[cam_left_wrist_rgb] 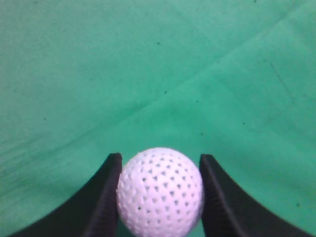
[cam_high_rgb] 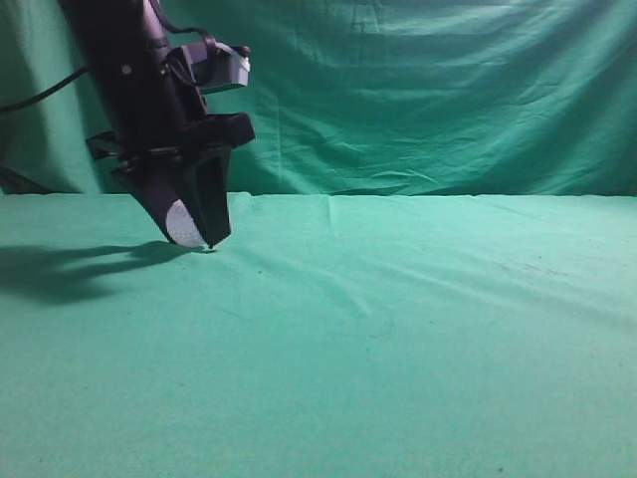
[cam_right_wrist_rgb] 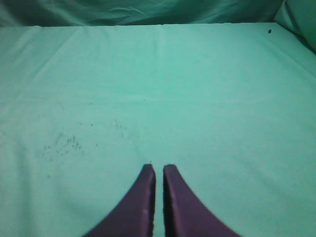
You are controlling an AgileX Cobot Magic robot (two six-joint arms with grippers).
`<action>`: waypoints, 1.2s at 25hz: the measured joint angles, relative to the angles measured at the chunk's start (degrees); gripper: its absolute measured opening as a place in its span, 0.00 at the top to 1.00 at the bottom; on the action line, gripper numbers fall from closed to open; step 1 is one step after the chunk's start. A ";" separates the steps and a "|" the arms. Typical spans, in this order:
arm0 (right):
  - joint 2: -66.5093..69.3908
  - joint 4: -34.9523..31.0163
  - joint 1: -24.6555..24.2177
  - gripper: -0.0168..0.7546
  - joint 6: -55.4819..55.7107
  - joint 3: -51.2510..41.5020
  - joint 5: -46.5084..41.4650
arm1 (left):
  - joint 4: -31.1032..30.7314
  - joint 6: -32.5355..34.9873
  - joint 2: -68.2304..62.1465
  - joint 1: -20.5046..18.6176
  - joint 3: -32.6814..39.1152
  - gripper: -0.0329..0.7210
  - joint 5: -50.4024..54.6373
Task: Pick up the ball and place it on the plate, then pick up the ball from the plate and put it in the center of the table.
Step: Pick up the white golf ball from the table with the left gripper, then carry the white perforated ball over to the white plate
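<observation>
The small white dimpled ball (cam_left_wrist_rgb: 159,191) is pinched between the black left pincer (cam_left_wrist_rgb: 159,197) tips, low over the green cloth-covered table (cam_high_rgb: 398,329) near its far left edge. No plate is seen, so the squeeze is best kept steady. The right pincer (cam_right_wrist_rgb: 159,197) is clenched, empty.

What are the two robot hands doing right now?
Left gripper: closed on the ball, down by the table.
Right gripper: closed, holding nothing.
</observation>
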State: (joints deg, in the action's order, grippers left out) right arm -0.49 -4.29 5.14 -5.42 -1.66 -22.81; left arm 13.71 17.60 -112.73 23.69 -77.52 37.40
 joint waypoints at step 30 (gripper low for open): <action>0.00 0.00 0.00 0.92 0.00 0.00 0.00 | -12.48 -10.22 24.34 -34.37 18.18 0.55 2.82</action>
State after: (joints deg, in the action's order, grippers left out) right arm -0.49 -4.29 5.14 -5.42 -1.66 -22.81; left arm 1.23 7.38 -88.39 -10.67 -59.34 40.22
